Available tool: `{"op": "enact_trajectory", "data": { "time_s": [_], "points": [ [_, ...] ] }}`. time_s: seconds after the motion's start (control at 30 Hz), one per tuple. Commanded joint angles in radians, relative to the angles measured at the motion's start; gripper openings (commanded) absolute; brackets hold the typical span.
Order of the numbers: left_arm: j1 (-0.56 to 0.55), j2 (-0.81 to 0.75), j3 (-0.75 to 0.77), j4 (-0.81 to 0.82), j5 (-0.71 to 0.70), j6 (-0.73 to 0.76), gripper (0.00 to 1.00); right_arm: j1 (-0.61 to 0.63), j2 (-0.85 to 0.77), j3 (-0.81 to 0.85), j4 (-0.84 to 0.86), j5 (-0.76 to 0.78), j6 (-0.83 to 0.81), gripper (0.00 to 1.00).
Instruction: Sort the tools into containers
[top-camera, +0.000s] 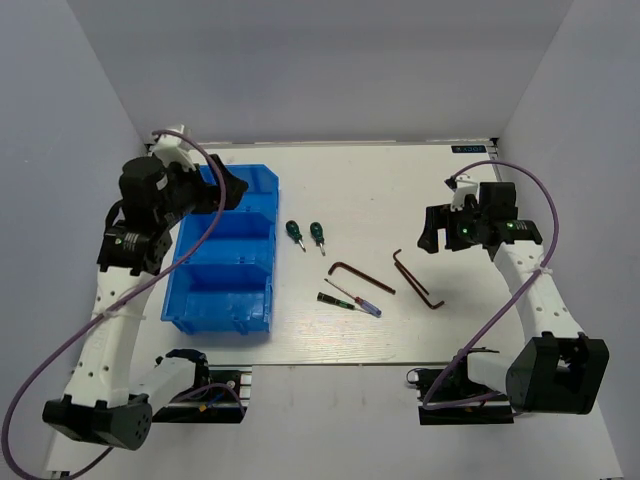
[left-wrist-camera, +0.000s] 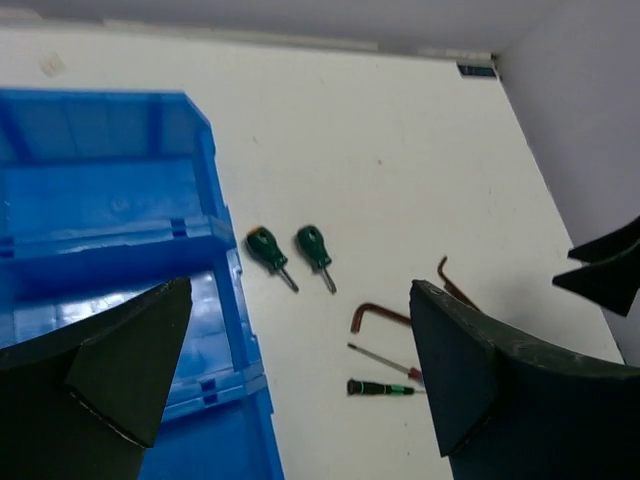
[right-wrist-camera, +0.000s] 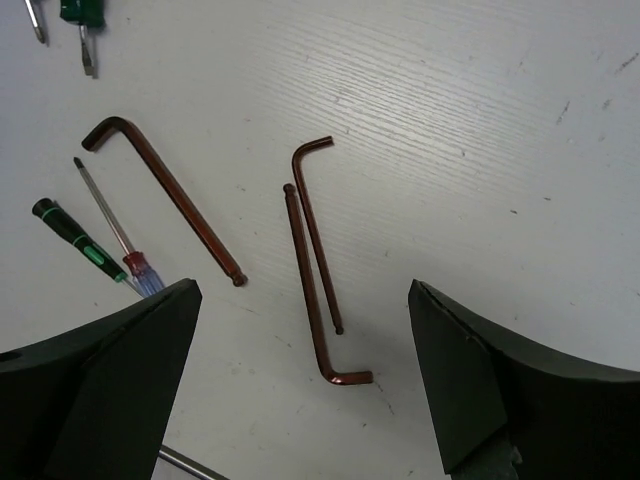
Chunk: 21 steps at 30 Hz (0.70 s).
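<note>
Wide-open, empty left claw (left-wrist-camera: 300, 288) above glossy blue bins (left-wrist-camera: 110, 200); right claw (right-wrist-camera: 303, 288) likewise, above brown L-shaped hex keys (right-wrist-camera: 310, 290).

The table (right-wrist-camera: 480, 120) is white and matt, with a fine linear grain and dark scuffs. The bins (left-wrist-camera: 100, 125) are bright blue plastic, smooth and glossy — light reflects off the inner walls. Right of the bins, the stubby screwdrivers (left-wrist-camera: 265, 248) have glossy green plastic handles and bright metal shafts. The hex keys (right-wrist-camera: 170, 195) are dark brownish metal with a dull sheen. The red-blue screwdriver (right-wrist-camera: 140, 270) has a translucent plastic handle. The left claw (left-wrist-camera: 300, 365) and right claw (right-wrist-camera: 300, 370) have matt black fingers — rough at the edges.
</note>
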<state>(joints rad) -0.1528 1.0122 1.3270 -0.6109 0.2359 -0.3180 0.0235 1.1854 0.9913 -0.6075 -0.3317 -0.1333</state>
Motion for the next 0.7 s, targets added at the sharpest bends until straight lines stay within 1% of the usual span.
{"op": "enact_trajectory", "data": {
  "time_s": [0.0, 0.03, 0.07, 0.13, 0.17, 0.2, 0.23, 0.27, 0.3, 0.33, 0.37, 0.43, 0.47, 0.5, 0.53, 0.57, 0.6, 0.63, 0.67],
  "points": [
    [-0.002, 0.022, -0.084, -0.035, 0.135, 0.008, 1.00, -0.002, 0.002, 0.053, -0.020, -0.108, -0.059, 0.90],
    [-0.002, 0.022, -0.112, 0.002, 0.175, -0.019, 1.00, 0.000, -0.003, 0.066, -0.059, -0.127, -0.075, 0.90],
    [-0.002, 0.041, -0.132, 0.034, 0.225, -0.036, 1.00, 0.000, -0.001, 0.066, -0.069, -0.221, -0.098, 0.90],
    [-0.028, 0.106, -0.121, 0.025, 0.288, -0.047, 1.00, 0.000, 0.000, 0.076, -0.121, -0.304, -0.216, 0.90],
    [-0.039, 0.138, -0.121, 0.014, 0.289, -0.047, 1.00, 0.000, 0.017, 0.076, -0.139, -0.384, -0.226, 0.90],
    [-0.065, 0.179, -0.108, 0.005, 0.277, -0.047, 1.00, 0.000, 0.022, 0.079, -0.141, -0.403, -0.226, 0.88],
    [-0.079, 0.196, -0.107, 0.017, 0.276, -0.038, 1.00, 0.000, 0.040, 0.078, -0.143, -0.417, -0.223, 0.81],
    [-0.093, 0.216, -0.107, 0.017, 0.276, -0.038, 1.00, -0.002, 0.046, 0.073, -0.121, -0.420, -0.213, 0.57],
    [-0.131, 0.241, -0.082, 0.031, 0.258, -0.038, 1.00, 0.003, 0.049, 0.072, -0.097, -0.405, -0.168, 0.36],
    [-0.155, 0.317, -0.060, 0.031, 0.247, -0.038, 1.00, 0.003, 0.069, 0.073, -0.091, -0.389, -0.161, 0.20],
    [-0.181, 0.363, -0.004, 0.031, 0.217, -0.027, 1.00, 0.003, 0.078, 0.084, -0.087, -0.344, -0.158, 0.00],
    [-0.256, 0.460, 0.058, -0.024, 0.163, -0.015, 1.00, 0.007, 0.118, 0.115, -0.090, -0.287, -0.158, 0.00],
    [-0.275, 0.551, 0.114, -0.039, 0.117, -0.015, 0.96, 0.009, 0.129, 0.133, -0.100, -0.261, -0.160, 0.10],
    [-0.293, 0.592, 0.139, -0.052, 0.090, -0.015, 0.87, 0.007, 0.137, 0.145, -0.100, -0.227, -0.155, 0.32],
    [-0.322, 0.629, 0.161, -0.061, 0.063, -0.015, 0.63, 0.010, 0.158, 0.151, -0.104, -0.213, -0.151, 0.50],
    [-0.336, 0.687, 0.194, -0.075, -0.016, -0.032, 0.28, 0.015, 0.174, 0.168, -0.109, -0.199, -0.144, 0.68],
    [-0.347, 0.712, 0.207, -0.075, -0.044, -0.032, 0.23, 0.012, 0.181, 0.170, -0.110, -0.170, -0.132, 0.74],
    [-0.369, 0.738, 0.222, -0.091, -0.073, -0.044, 0.23, 0.013, 0.189, 0.168, -0.109, -0.161, -0.123, 0.76],
    [-0.381, 0.768, 0.274, -0.122, -0.164, -0.081, 0.23, 0.013, 0.192, 0.158, -0.104, -0.153, -0.097, 0.76]
  ]
}}
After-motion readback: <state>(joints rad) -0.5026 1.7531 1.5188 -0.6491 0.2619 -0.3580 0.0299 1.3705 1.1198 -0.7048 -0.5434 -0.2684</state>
